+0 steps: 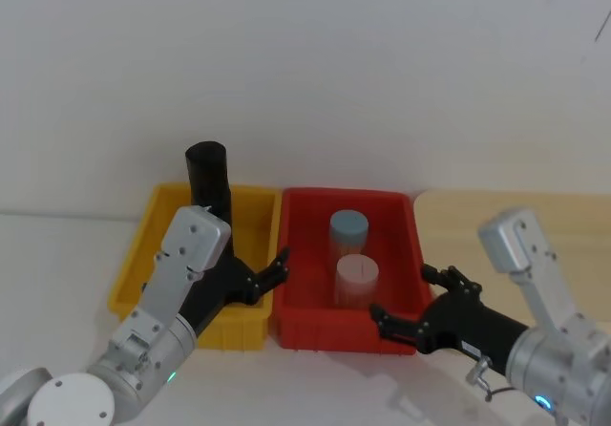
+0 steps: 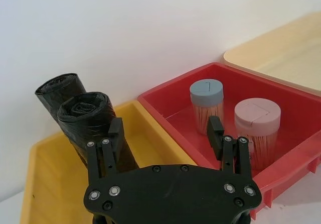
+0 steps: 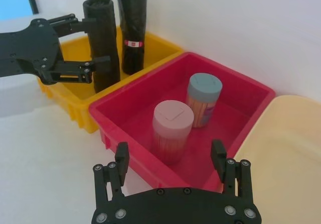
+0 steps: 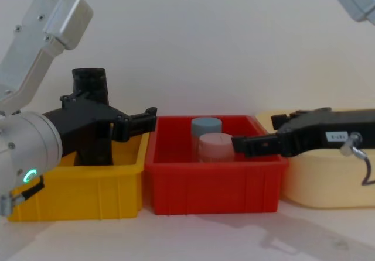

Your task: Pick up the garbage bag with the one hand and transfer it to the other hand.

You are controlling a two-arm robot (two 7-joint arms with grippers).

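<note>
Straight ahead on the white table (image 1: 315,388) stands the red bin (image 1: 305,254), a glossy moulded-plastic rectangle with a thick rolled rim. Just beside the red bin's left wall sits the yellow bin (image 1: 143,254), of the same shape and plastic. Off its right wall lies a pale cream container (image 1: 516,216), smooth, with rounded corners.

My left gripper (image 2: 165,131) has black jointed fingers on a silver-grey round wrist with a green light. It hangs over the yellow bin close to the red bin's left rim, spread wide and grasping nothing. My right gripper (image 3: 170,151), slim and black with a small white label, hovers at the red bin's front right corner, likewise splayed and empty.

The garbage bag (image 3: 100,43), a tall matte black roll of crinkled plastic, stands upright in the yellow bin left of the red bin. It is right at my left gripper's fingers (image 3: 95,63), and I cannot tell whether one touches it. Just beside it stands a like black roll (image 3: 131,18) with a small red-and-white sticker (image 3: 133,43).

Inside the red bin stand two clear round jars packed with thin pale sticks. The pink-lidded jar (image 1: 355,283) is nearer the front wall, and the blue-lidded jar (image 1: 348,235) is behind it.
</note>
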